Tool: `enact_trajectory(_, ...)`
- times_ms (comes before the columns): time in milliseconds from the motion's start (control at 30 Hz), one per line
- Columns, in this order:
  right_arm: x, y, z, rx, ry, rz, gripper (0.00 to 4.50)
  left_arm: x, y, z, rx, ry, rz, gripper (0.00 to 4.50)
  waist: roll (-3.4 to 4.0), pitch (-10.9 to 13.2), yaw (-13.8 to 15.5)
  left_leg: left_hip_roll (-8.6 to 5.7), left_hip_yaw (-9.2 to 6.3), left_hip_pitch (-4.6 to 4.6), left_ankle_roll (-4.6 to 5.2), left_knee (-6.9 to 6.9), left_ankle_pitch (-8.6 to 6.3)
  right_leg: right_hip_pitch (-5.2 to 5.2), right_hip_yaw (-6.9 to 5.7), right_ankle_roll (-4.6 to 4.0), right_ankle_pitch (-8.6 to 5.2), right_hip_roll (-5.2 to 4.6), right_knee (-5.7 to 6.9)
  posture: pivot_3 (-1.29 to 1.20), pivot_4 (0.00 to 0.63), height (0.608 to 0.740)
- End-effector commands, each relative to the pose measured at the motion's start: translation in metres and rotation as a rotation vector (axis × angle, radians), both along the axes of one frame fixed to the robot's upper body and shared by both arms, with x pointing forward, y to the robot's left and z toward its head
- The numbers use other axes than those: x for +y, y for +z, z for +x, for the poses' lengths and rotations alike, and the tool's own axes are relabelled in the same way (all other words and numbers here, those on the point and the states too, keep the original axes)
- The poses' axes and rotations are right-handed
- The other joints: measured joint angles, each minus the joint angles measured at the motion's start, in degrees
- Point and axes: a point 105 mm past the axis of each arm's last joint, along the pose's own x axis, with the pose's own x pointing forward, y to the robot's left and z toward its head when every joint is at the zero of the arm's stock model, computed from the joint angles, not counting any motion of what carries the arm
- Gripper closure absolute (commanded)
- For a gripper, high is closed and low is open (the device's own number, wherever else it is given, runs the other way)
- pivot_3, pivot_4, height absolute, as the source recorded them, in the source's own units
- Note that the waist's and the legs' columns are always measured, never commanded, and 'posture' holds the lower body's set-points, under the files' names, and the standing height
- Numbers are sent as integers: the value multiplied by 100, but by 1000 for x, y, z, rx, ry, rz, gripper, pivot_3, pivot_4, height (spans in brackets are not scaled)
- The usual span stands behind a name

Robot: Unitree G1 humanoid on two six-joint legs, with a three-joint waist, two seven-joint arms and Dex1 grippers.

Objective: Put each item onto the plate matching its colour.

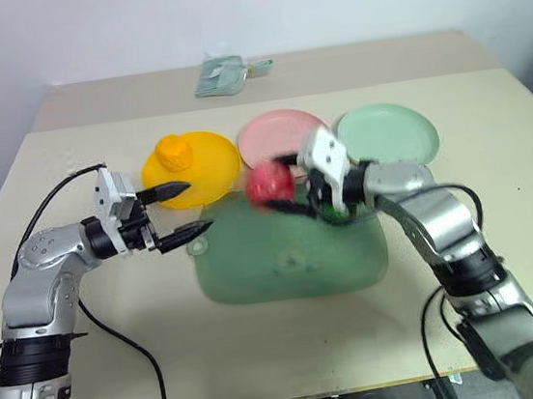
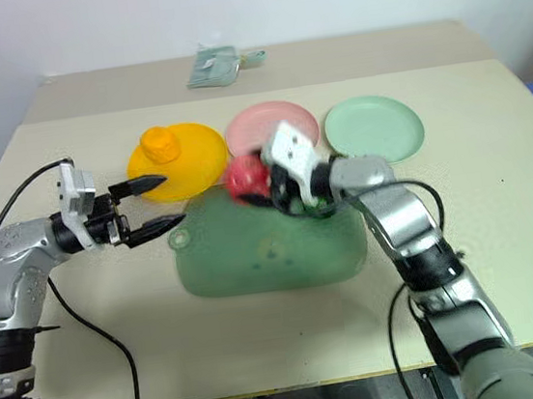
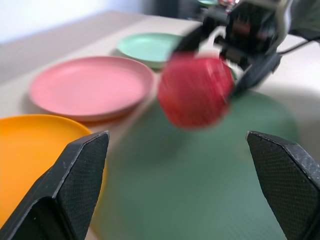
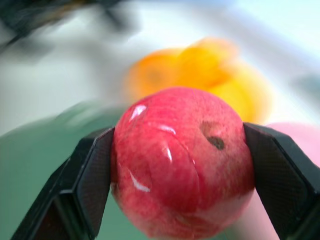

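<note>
- Your right gripper has its jaws clamped on the red apple, held up above the green board, just short of the pink plate.
- Your left gripper hangs with jaws wide apart and nothing between them, beside the yellow plate.
- The orange fruit sits on that yellow plate.
- The mint plate lies bare.

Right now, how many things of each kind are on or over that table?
Plates: 3 (yellow plate, pink plate, green plate)
Fruits: 3 (orange fruit, red apple, green ball, half hidden)
Board: 1
Cloth: 1
Total: 8
</note>
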Motion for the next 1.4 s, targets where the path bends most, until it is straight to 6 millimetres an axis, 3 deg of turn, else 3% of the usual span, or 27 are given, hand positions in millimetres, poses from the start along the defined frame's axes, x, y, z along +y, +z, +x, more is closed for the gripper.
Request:
enact_trajectory(33,-23,26,31,-131,-212,62,1125,3,10,9,-61,75,-15,0,0,0,14,-1,0,0,-4,-2,2,-1,0,0,0,0,0,0,150,729)
enact_trajectory(167,-22,11,53,-168,-292,-38,1125,8,11,26,-91,196,-23,0,0,0,-2,-4,2,-2,-4,-4,3,-2,0,0,0,-1,-2,0,150,729)
enact_trajectory(300,-14,-4,63,-127,-268,-41,1125,9,13,30,-121,232,-17,0,1,0,-50,-2,6,-2,-7,-7,5,-8,2,0,0,2,3,0,150,729)
enact_trajectory(367,-11,-8,65,-107,-252,-38,115,10,12,28,-119,230,-15,0,2,1,-60,0,10,-2,-8,-11,5,-11,7,0,0,4,3,0,150,729)
enact_trajectory(400,-11,-9,66,-104,-247,-36,55,10,12,27,-128,229,-12,0,2,1,-58,1,10,-2,-8,-11,5,-12,9,0,0,7,3,0,150,729)
enact_trajectory(600,-25,47,57,-73,-201,310,55,-2,34,-4,-123,33,-135,0,3,2,-16,2,9,-3,-8,-9,5,-10,13,0,0,8,2,0,150,729)
enact_trajectory(700,-36,57,37,-29,-85,345,55,-5,40,-17,-100,-53,-153,0,3,2,4,2,4,-2,-8,-5,4,-4,13,0,0,8,0,0,150,729)
enact_trajectory(867,-57,21,-21,120,122,85,55,-10,28,-27,11,-160,-99,0,3,1,34,0,1,-1,15,-7,-10,5,15,-1,-1,7,-15,0,150,729)
enact_trajectory(1000,-77,-4,-42,215,106,-44,55,-13,20,-24,9,-182,-52,0,4,2,-14,2,1,-1,38,-7,-23,4,16,-1,-1,6,-13,0,150,729)
enact_trajectory(1200,-86,-37,-56,271,79,-142,55,-18,17,-19,8,-206,-43,0,4,2,-2,8,5,2,35,-7,-22,1,26,-2,-1,11,-9,0,150,729)
enact_trajectory(1333,-98,-65,-44,275,-17,-240,55,-18,17,-16,-2,-206,-33,0,3,2,7,5,5,1,36,-5,-22,3,28,-1,-1,9,-11,0,150,729)
enact_trajectory(1400,-99,-70,-38,271,-42,-229,55,-18,17,-15,-7,-202,-33,0,3,2,11,5,5,1,35,-3,-21,3,27,-1,-1,9,-11,0,150,729)
